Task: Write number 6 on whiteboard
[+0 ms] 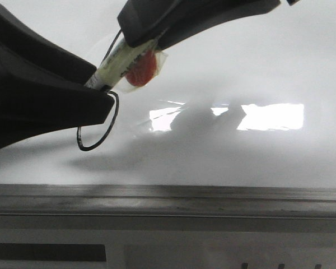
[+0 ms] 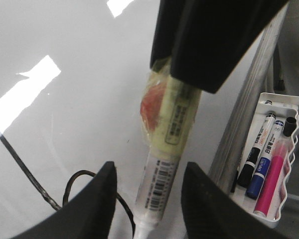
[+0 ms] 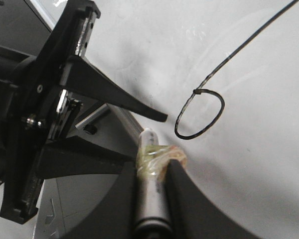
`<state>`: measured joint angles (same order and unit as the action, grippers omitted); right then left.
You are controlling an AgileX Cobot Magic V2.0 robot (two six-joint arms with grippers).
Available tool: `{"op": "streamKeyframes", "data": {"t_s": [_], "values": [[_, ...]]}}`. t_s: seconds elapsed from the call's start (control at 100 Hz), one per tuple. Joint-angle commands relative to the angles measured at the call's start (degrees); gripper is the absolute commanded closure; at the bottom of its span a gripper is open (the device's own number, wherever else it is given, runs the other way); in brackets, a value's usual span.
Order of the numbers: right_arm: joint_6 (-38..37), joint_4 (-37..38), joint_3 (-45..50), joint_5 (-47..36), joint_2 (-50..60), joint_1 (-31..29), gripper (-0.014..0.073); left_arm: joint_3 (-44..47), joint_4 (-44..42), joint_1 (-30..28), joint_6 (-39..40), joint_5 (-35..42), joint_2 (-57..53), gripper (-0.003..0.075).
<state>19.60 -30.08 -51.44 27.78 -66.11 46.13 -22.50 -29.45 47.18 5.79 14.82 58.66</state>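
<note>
The whiteboard [image 1: 241, 67] is glossy white with a bright glare. The number 6 [image 1: 113, 120] is a thin black line on it, a long stem and a loop, also in the right wrist view [image 3: 197, 91] and left wrist view [image 2: 20, 164]. My right gripper [image 1: 143, 36] is shut on a white marker [image 1: 120, 61] wrapped in yellow tape with a red patch; its tip points between my left gripper's fingers, beside the loop. My left gripper [image 1: 103, 89] is open, its fingers [image 2: 97, 204] on either side of the marker's lower barrel [image 2: 162, 169], apart from it. The tip is hidden in the front view.
A grey metal edge strip [image 1: 168, 199] runs along the board's near side. A white tray [image 2: 294, 107] with several spare markers sits beside the board's edge. My left arm's body [image 3: 35, 124] stands close beside the right gripper.
</note>
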Motion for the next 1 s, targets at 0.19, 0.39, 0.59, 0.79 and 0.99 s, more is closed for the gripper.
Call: {"op": "streamKeyframes", "data": {"t_s": [0.19, 0.39, 0.59, 0.79, 0.99], "values": [[0.63, -2.51, -1.51, -1.88, 1.38, 0.22, 0.0665, -1.99, -0.83, 0.2, 0.21, 3.7, -0.45, 0.0704], [0.63, -2.51, -1.51, -1.88, 1.38, 0.22, 0.0648, -1.99, -0.83, 0.2, 0.21, 3.7, -0.45, 0.0741], [0.38, -2.17, -1.51, -6.21, 1.38, 0.11, 0.018, -1.99, 0.6, 0.2, 0.89, 3.29, -0.63, 0.0741], [0.38, -2.53, -1.51, -10.15, 1.49, -0.93, 0.0074, -6.06, 37.61, -3.28, 3.75, -14.82, -3.79, 0.0741], [0.38, -3.02, -1.51, -8.85, 1.49, -1.02, 0.0074, -7.34, 53.67, -9.38, 3.75, -21.37, -3.76, 0.0741]]}}
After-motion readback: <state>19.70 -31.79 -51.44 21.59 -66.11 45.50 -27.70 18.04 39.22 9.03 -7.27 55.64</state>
